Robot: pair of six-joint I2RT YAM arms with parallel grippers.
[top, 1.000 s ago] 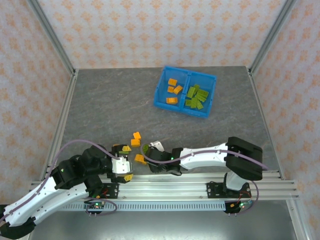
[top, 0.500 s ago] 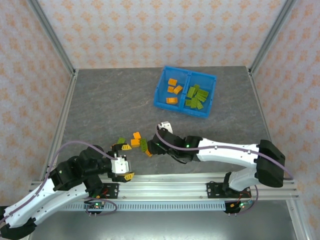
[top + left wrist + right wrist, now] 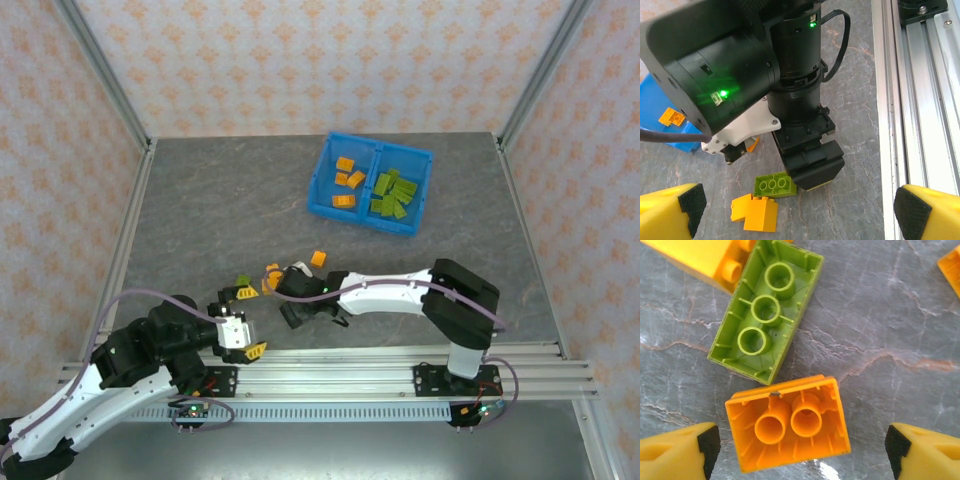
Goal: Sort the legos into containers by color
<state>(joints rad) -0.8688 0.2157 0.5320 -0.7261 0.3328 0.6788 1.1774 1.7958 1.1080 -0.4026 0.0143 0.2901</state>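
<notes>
Right gripper sits wide open over the upturned orange brick, so you're mid-pick: drop and close, dodging the green brick just ahead.

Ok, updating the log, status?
Status: left pincer open, empty; right pincer open over upturned orange brick; green brick close beside it.

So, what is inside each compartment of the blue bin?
In the blue bin, the left compartment holds a few orange legos, the right compartment a pile of olive-green legos. Anything under that pile is covered.
</notes>
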